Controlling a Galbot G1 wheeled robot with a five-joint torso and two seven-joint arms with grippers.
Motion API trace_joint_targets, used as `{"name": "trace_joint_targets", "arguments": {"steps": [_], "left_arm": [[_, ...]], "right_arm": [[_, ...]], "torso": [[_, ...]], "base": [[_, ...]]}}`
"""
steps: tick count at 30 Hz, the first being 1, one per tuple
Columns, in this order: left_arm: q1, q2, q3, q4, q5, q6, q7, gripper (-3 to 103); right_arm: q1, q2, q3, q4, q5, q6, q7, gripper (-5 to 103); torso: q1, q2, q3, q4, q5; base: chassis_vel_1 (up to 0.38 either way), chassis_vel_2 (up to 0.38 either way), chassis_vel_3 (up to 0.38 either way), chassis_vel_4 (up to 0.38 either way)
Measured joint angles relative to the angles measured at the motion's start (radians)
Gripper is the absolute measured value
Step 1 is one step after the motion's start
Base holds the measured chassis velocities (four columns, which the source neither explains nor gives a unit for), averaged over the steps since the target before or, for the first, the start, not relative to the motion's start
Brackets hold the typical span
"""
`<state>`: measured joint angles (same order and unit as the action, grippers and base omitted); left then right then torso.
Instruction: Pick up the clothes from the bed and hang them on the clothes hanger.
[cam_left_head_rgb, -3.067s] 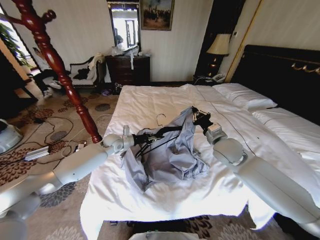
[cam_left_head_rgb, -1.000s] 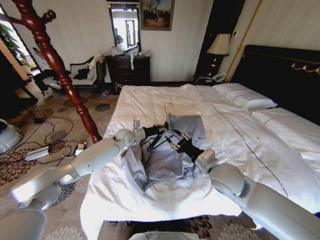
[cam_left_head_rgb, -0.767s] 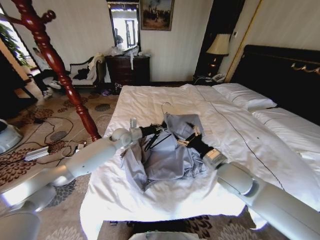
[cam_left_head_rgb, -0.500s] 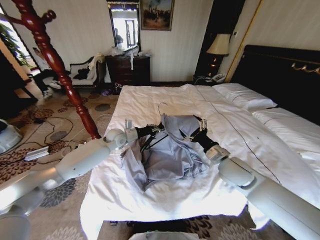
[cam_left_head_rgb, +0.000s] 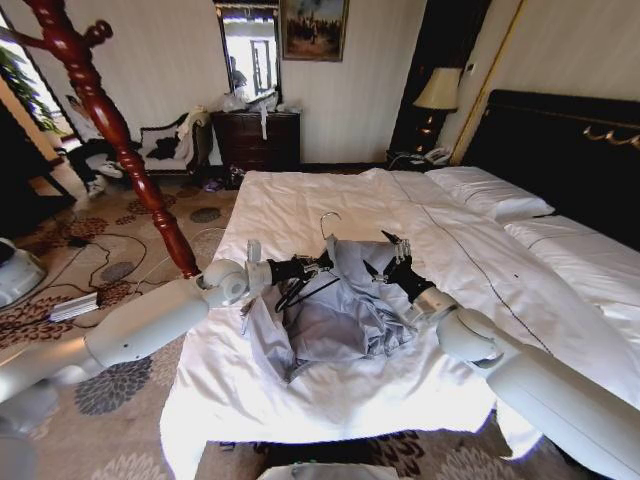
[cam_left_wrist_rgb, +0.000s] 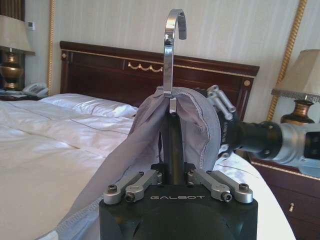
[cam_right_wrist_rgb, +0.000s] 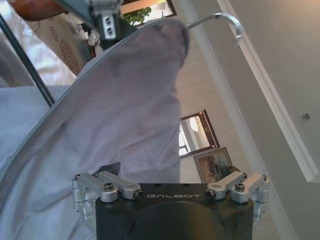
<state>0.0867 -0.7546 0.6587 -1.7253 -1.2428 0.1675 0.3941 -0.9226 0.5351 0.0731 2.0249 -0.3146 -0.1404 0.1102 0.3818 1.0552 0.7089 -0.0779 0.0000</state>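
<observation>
1. Gripping the clothes hanger (cam_left_head_rgb: 305, 278) near its neck, the left gripper (cam_left_head_rgb: 300, 268) holds it raised just above the bed (cam_left_head_rgb: 300, 205), its jaws closed on the black stem below the silver hook (cam_left_wrist_rgb: 171, 45), as the left wrist view shows.
2. Just beside the shirt's draped shoulder, the right gripper (cam_left_head_rgb: 392, 262) now stands with its fingers spread wide and nothing between them; a moment ago it was higher and closed on the cloth, so it looks to have let go after tugging the shirt over the hanger.
3. That release suggests, as a judgement, that one shoulder is now seated while the rest is not yet dressed.
4. At its collar end the clothes (cam_left_head_rgb: 340, 315), a light blue-grey crinkly shirt, wrap over the top of the hanger, the hem edge curving round the stem in the left wrist view.
5. Below that, most of the cloth slumps in a rumpled heap on the white duvet near the foot of the bed, one black hanger arm showing bare.
</observation>
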Motion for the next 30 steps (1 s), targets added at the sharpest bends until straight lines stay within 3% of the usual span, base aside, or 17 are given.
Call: {"name": "trace_joint_targets", "arguments": {"steps": [4,10,16,19,23,25,27,30], "left_arm": [[-0.006,-0.004,0.009,-0.008,0.0,0.001,-0.003,15],[-0.022,0.003,0.028,-0.028,-0.014,0.006,-0.011,15],[-0.023,0.008,0.036,-0.037,0.015,0.007,-0.013,15],[-0.031,0.014,0.05,-0.031,0.043,0.005,-0.002,15],[-0.048,0.009,0.066,-0.01,0.113,-0.008,0.015,15],[-0.052,0.008,0.071,-0.006,0.127,-0.011,0.018,15],[-0.064,0.007,0.085,0.001,0.151,-0.016,0.026,15],[-0.068,0.006,0.088,0.003,0.161,-0.016,0.028,15]], "right_arm": [[-0.002,0.002,-0.002,-0.016,-0.013,0.0,-0.003,103],[0.003,-0.004,0.003,-0.034,-0.035,-0.02,-0.016,90],[-0.001,-0.015,-0.002,-0.039,-0.108,-0.026,-0.034,63],[-0.009,-0.021,-0.002,-0.039,-0.144,-0.019,-0.041,58],[-0.017,-0.033,-0.003,-0.037,-0.187,0.002,-0.055,37],[-0.017,-0.036,-0.006,-0.034,-0.19,0.004,-0.057,37],[-0.016,-0.038,-0.012,-0.032,-0.194,0.008,-0.059,26],[-0.014,-0.038,-0.013,-0.034,-0.194,0.011,-0.059,22]], "torso": [[0.0,0.0,0.0,-0.0001,0.0],[0.0,0.0,0.0,0.0001,0.0001],[0.0,0.0,0.0,-0.0001,0.0],[0.0,0.0,0.0,0.0,-0.0001],[0.0,0.0,0.0,-0.0002,-0.0001],[0.0,0.0,0.0,-0.0003,0.0],[0.0,0.0,0.0,-0.0001,0.0],[0.0,0.0,0.0,0.0001,-0.0001]], "base": [[0.0,0.0,0.0,0.0],[0.0,0.0,0.0,0.0],[0.0,0.0,0.0,0.0],[0.0,0.0,0.0,0.0],[0.0,0.0,0.0,0.0],[0.0,0.0,0.0,0.0],[0.0,0.0,0.0,0.0],[0.0,0.0,0.0,0.0]]}}
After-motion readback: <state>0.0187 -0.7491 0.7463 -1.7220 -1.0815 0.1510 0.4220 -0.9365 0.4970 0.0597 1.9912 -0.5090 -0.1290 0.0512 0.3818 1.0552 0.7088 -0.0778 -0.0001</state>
